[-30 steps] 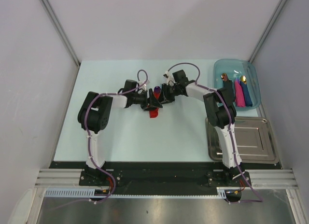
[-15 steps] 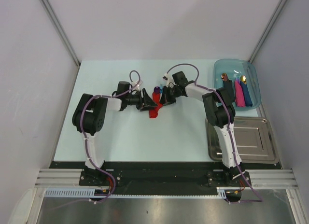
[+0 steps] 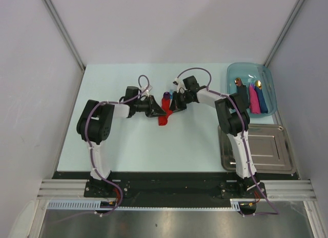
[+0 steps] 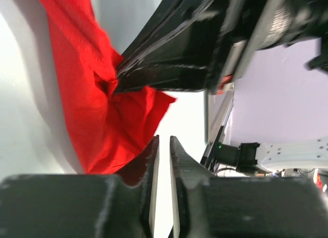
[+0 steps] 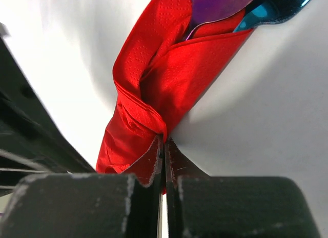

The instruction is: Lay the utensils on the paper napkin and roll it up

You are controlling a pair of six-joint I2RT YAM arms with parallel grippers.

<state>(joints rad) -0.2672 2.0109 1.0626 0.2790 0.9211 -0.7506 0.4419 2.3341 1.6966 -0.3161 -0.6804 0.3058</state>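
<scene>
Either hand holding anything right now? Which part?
Right hand is shut on the red napkin, pinching a bunched fold on its side. Left hand is nearly shut at the napkin's edge; a grip cannot be told.

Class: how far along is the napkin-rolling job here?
Done: purple spoon and blue utensil sit inside the folded red napkin. In hand: the right gripper pinches a fold, the left gripper sits at its edge. Left: the loose, crumpled roll needs finishing.

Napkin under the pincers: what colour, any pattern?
Bright red napkin with a fine dotted emboss. It shows best in the right wrist view.
</scene>
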